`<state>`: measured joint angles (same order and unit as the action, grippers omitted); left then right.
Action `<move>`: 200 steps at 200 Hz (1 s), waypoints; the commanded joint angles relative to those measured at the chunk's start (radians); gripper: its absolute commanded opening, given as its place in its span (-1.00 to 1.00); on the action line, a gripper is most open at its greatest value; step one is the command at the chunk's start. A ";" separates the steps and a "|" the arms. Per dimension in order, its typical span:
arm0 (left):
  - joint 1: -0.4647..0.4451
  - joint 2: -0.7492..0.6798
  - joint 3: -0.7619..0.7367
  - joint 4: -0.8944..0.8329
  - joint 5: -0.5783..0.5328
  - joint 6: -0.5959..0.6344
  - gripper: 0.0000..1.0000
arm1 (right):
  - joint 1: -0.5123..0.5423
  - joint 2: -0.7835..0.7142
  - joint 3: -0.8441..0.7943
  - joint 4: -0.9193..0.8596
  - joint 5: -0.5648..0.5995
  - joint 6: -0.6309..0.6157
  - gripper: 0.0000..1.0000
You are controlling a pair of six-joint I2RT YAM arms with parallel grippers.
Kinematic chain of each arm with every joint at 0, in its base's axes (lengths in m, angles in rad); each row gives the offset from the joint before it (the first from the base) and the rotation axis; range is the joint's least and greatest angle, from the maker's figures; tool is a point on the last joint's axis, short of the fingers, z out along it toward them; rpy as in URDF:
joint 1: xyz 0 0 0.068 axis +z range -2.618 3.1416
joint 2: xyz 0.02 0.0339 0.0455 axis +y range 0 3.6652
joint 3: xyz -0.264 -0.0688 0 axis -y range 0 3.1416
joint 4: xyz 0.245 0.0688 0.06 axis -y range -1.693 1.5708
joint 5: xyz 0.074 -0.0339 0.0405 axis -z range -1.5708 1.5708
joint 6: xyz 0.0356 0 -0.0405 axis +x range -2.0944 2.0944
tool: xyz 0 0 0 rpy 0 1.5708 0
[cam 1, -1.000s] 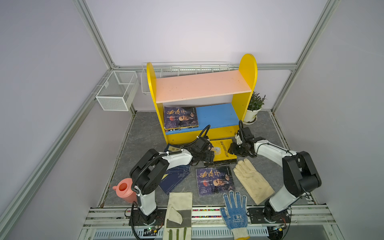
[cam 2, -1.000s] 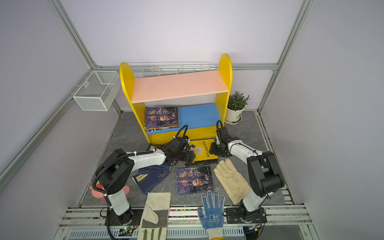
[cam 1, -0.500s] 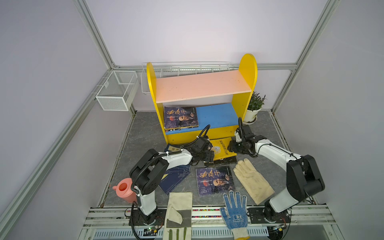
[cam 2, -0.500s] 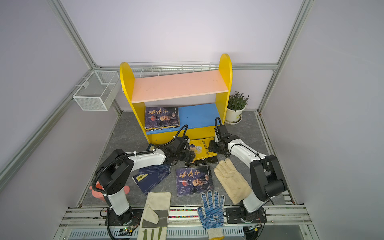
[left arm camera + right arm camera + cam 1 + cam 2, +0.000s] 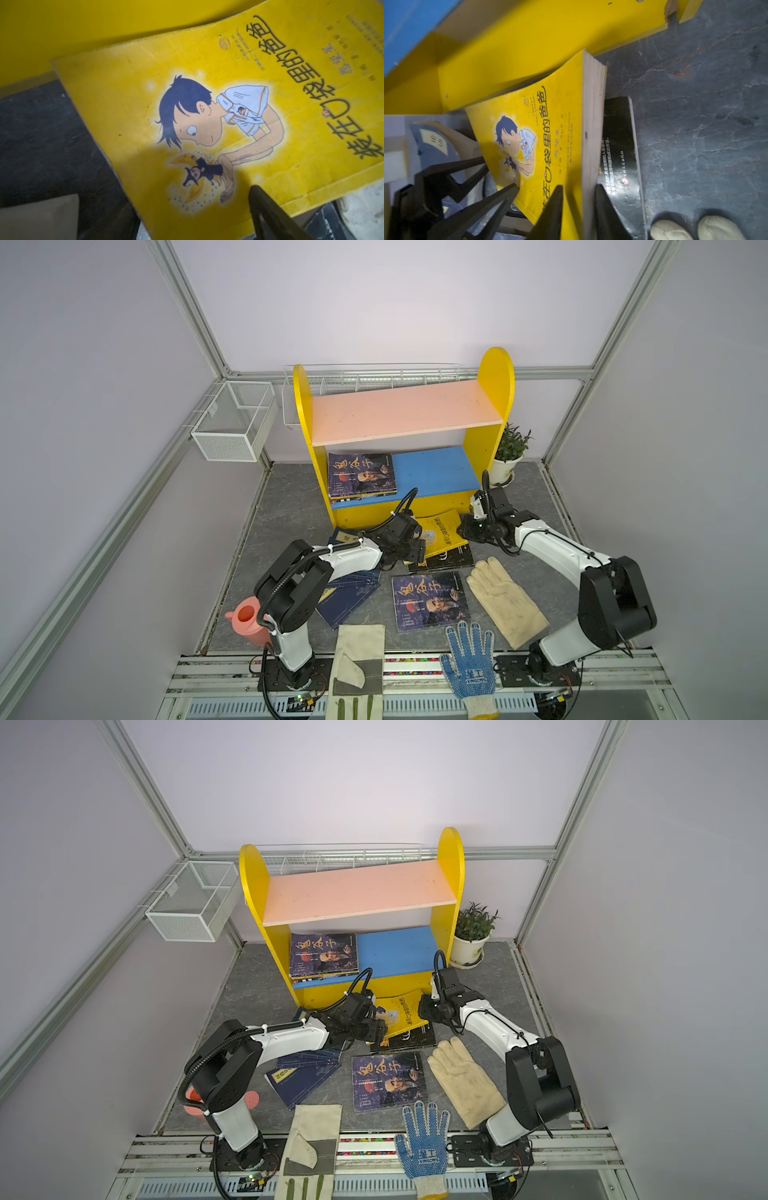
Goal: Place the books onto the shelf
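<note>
The yellow cartoon book (image 5: pixel 440 531) (image 5: pixel 554 116) lies tilted against the yellow base of the shelf (image 5: pixel 407 410), its edge resting on a black book (image 5: pixel 449 560). My right gripper (image 5: pixel 463 531) (image 5: pixel 579 186) is shut on its page edge, one finger on the cover and one beneath. My left gripper (image 5: pixel 417 545) stands open at the book's opposite edge; one finger (image 5: pixel 270 212) lies over the cover. A stack of dark books (image 5: pixel 361 475) sits on the blue board. Navy books (image 5: pixel 349 597) and a dark purple-blue book (image 5: pixel 430 601) lie on the floor.
A cream glove (image 5: pixel 505 601), a blue dotted glove (image 5: pixel 469 659) and a cream-and-grey glove (image 5: pixel 359 659) lie near the front. A pink watering can (image 5: pixel 247 620) stands front left, a potted plant (image 5: pixel 509 452) right of the shelf, a white wire basket (image 5: pixel 232 420) on the left wall.
My right gripper has closed on the yellow book's page edge and lifted that edge off the black book. The left arm and its open gripper have stayed put.
</note>
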<state>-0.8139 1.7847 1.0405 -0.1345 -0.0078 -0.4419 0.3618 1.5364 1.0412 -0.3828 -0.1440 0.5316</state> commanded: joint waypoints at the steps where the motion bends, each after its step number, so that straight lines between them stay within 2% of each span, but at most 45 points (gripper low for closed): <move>1: -0.022 0.002 -0.017 0.036 0.049 0.023 0.60 | 0.030 -0.058 0.007 0.098 -0.126 0.009 -0.67; 27: -0.021 -0.011 -0.020 0.040 0.046 0.021 0.60 | 0.029 -0.074 -0.010 0.122 -0.156 0.009 -0.88; 60: 0.009 -0.078 -0.041 0.035 0.028 -0.003 0.60 | 0.014 -0.111 -0.040 0.182 -0.170 0.030 -0.88; 106: 0.093 -0.279 -0.153 0.109 0.080 -0.065 0.70 | -0.040 -0.187 -0.091 0.347 -0.294 0.079 -0.88; 160: 0.111 -0.524 -0.294 0.187 -0.009 -0.123 0.79 | -0.058 -0.260 -0.106 0.501 -0.394 0.159 -0.88; 200: 0.196 -0.685 -0.397 0.210 -0.040 -0.245 0.79 | -0.060 -0.287 -0.066 0.541 -0.444 0.212 -0.88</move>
<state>-0.6647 1.1809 0.6964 0.0368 0.0029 -0.5938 0.3073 1.2953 0.9348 0.0261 -0.5045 0.6811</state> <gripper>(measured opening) 0.898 0.133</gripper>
